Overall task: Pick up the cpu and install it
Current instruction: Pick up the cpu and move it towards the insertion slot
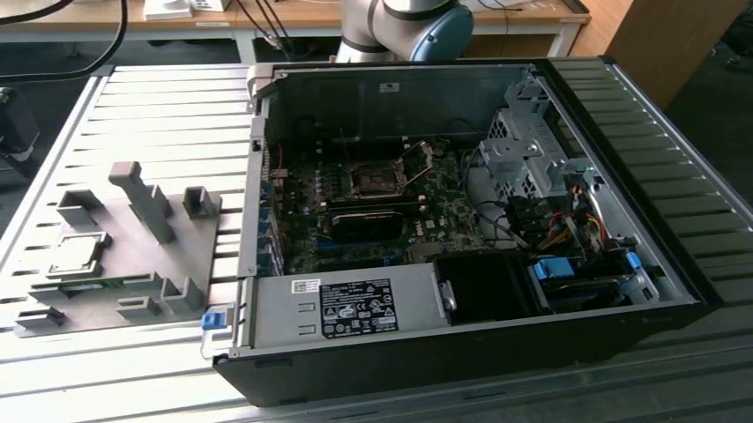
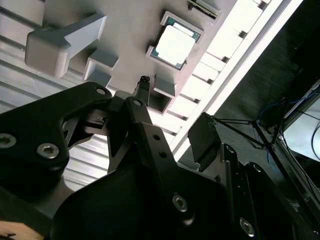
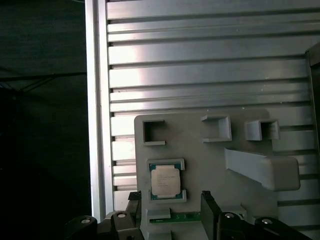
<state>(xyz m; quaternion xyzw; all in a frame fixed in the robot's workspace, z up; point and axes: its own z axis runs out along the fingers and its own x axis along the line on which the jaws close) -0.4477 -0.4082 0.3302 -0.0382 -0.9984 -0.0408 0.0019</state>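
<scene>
you have the hand (image 3: 170,198) spread wide and empty above the cpu (image 3: 165,181), which sits in its grey holder (image 3: 210,160) on the slatted tabletop (image 3: 200,75) at the lower left of the exterior view.

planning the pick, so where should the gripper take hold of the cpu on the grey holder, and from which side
Probably by its two free opposite edges, coming straight down from above. The cpu lies flat, metal top up, on the grey holder; raised brackets hem its other two edges, so only the bare edges leave room for a pinch.
</scene>
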